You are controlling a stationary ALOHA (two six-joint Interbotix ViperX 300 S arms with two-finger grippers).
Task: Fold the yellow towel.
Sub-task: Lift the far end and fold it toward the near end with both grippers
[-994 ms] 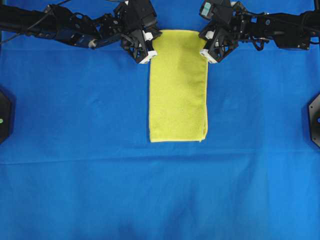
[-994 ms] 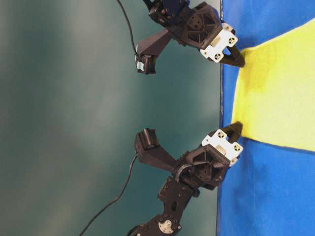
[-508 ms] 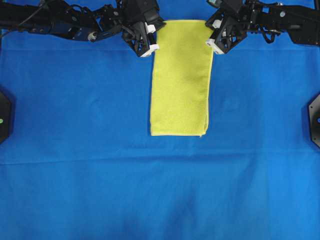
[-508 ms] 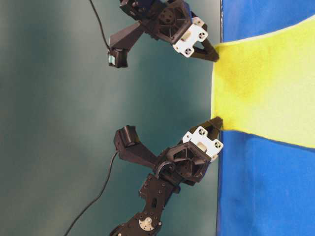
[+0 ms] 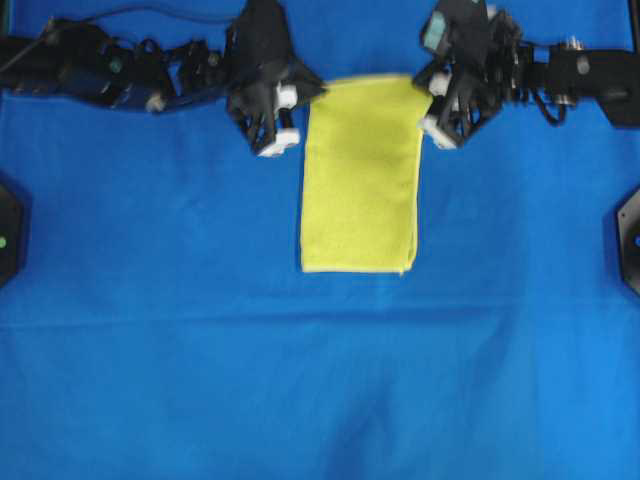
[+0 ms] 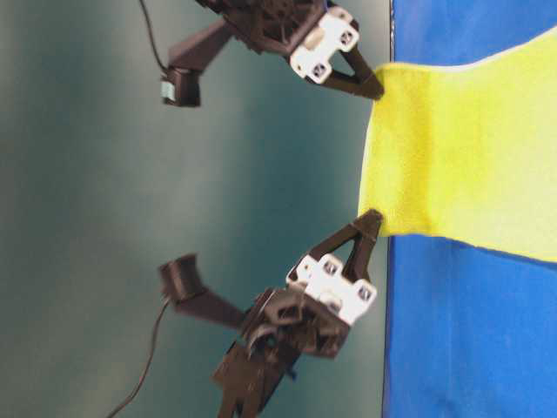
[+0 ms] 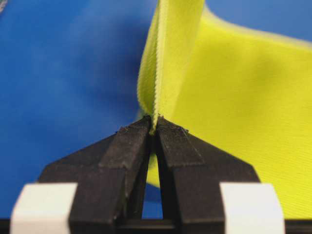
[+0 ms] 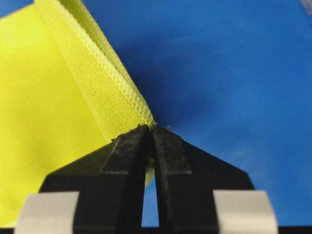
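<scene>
Blue cloth (image 5: pixel 150 330): covers the whole work surface and lies under both arms; in the table-level view it ends at a straight edge with a dark green backdrop (image 6: pixel 130 218) beyond.

Towel (image 5: pixel 360 175): a long yellow strip, already doubled lengthwise, stretching from the two pincers toward the near side of the cloth. Its near end lies flat on the cloth, well clear of both pincers. Its far end is raised off the cloth and stretched taut between the two pincers, as the table-level view shows, where that end stands past the cloth's edge. The pale stitched hem runs along the long edges, straight out from each set of fingertips in the wrist views.

Left pincer (image 5: pixel 300 92): at the towel's far corner on the left of the overhead view, arm reaching in from the left. The left wrist view shows the black fingers (image 7: pixel 131 146) pressed together on a folded, hemmed edge of the towel, which rises straight ahead of the tips.

Right pincer (image 5: pixel 428 95): at the opposite far corner, arm reaching in from the right. The right wrist view shows its fingers (image 8: pixel 165 146) closed on the towel's hem, the cloth spreading away to the left of the tips, with blue to the right.
</scene>
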